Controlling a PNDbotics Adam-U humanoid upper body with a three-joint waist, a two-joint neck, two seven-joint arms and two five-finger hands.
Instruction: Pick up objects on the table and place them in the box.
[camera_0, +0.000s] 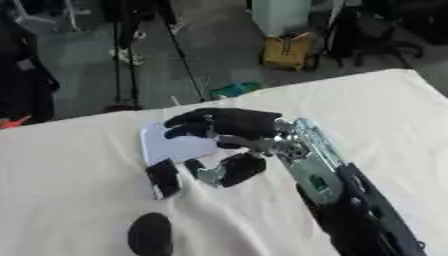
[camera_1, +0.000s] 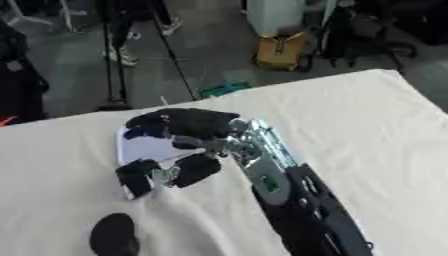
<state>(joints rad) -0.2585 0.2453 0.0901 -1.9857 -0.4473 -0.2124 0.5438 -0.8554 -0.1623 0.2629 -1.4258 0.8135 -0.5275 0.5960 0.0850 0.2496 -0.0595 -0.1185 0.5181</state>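
near table's far edge, a bit toward 9 o'clock, a flat pale lavender-white object (camera_0: 175, 145) lies on the white cloth-covered table (camera_0: 385, 115); can't make out what it is beyond a thin rectangular shape. right hand (camera_0: 232, 125) sits over its 3 o'clock edge, fingers (camera_0: 188, 122) stretched across the top of it toward 9 o'clock, thumb (camera_0: 238, 169) curled below at 6 o'clock. cannot tell whether the hand is actually gripping it or just resting on it, so grip state unclear. small dark block (camera_0: 163, 179) lies just beside the pale object's 6 o'clock corner, close to the thumb, tilted slightly. right forearm (camera_0: 319, 175) runs in from 5 o'clock, silver then black. dark rounded shape (camera_0: 150, 234) shows at 7 o'clock near the bottom edge, well apart from the pale object; can't identify it. beyond the table at 12 o'clock: grey floor, a yellow box-like item (camera_0: 287, 50), black stand legs (camera_0: 122, 60).
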